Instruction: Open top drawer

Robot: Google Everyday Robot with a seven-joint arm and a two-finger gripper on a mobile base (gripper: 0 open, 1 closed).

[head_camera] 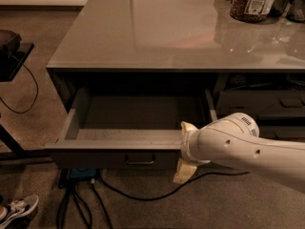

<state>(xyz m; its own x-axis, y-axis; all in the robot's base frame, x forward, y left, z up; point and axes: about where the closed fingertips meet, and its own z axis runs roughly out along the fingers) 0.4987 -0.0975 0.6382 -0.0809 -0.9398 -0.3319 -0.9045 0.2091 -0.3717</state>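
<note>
End effector [186, 151] sits at the right front end of the open top drawer [105, 154], seemingly touching it; its gripper is open.
</note>
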